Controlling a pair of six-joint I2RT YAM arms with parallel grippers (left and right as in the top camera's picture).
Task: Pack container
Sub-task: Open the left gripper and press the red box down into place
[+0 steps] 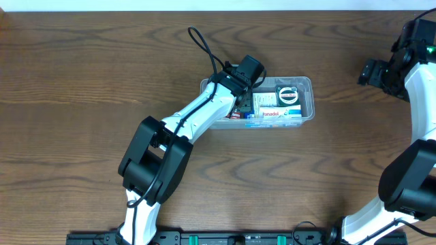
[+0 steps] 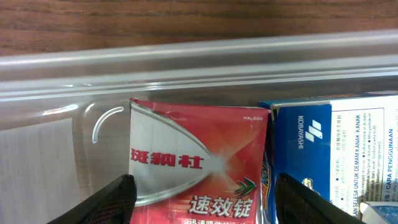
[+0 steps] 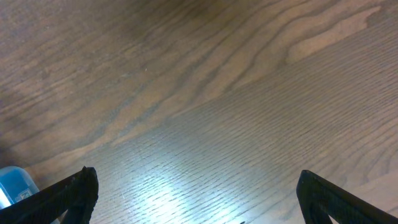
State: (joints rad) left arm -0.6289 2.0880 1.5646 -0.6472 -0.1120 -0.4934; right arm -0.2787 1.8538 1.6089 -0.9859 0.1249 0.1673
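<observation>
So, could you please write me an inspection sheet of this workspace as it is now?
Surface: brown wood table, grain visible.
Job's things: clear container holding red box, blue carton, Panadol box.
Clutter: blue thing at right wrist view's edge, unidentified.
Grippers: left gripper straddles red box, contact unclear; right gripper open over bare table.
Cables: black cable looped above left arm.
Surroundings: dark rail at near edge.
</observation>
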